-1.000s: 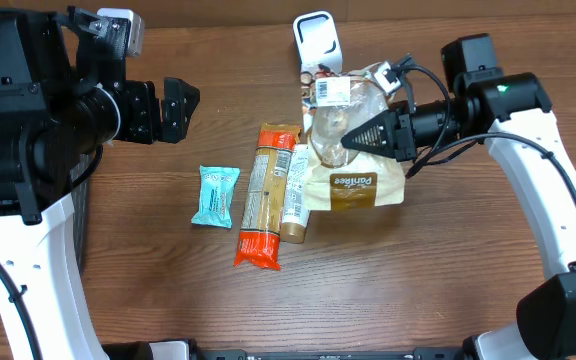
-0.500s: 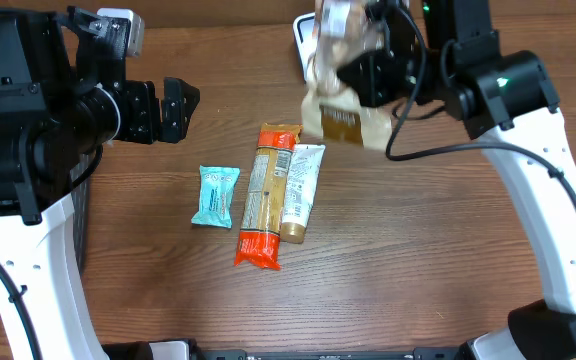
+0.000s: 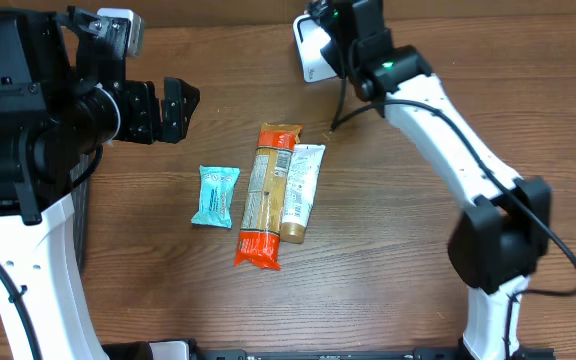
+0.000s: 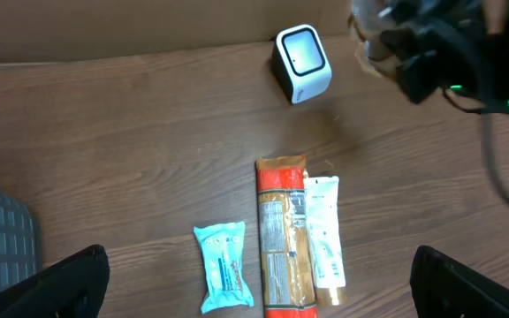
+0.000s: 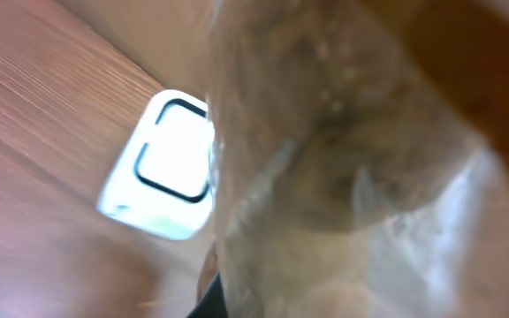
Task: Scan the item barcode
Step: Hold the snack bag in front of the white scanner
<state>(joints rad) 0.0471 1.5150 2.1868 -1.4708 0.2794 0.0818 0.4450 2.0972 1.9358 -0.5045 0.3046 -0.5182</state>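
The right pincer (image 4: 411, 55) is pressed together on a clear crinkled plastic bag (image 5: 352, 177), holding it off the brown wood-grain desk (image 3: 388, 300) at the far edge. In the right wrist view the glossy, wrinkled film fills most of the picture, with something pale brown and lumpy showing through it. The picture is too blurred to make out any label or barcode. Just beside the bag stands a white rounded-cube barcode scanner (image 4: 303, 64) of smooth plastic. Its face is a pale window ringed by a thin black rounded square and tilted upward. From the left wrist view the bag hangs near the scanner, apart from it and a little higher in the frame.

The left pincer (image 3: 180, 110) is spread wide and grips nothing, hovering over the left part of the desk (its dark, blocky finger tips show at the two lower corners of its own camera view).

Three packages lie flat in the middle of the desk. A long narrow tan packet with orange-red ends (image 3: 265, 195) lies side by side with a white squeeze tube with a tan cap end (image 3: 301, 190), the two touching along their lengths. A small teal foil pouch with crimped ends (image 3: 215, 195) lies just beside the long packet, on the side away from the tube, not touching it
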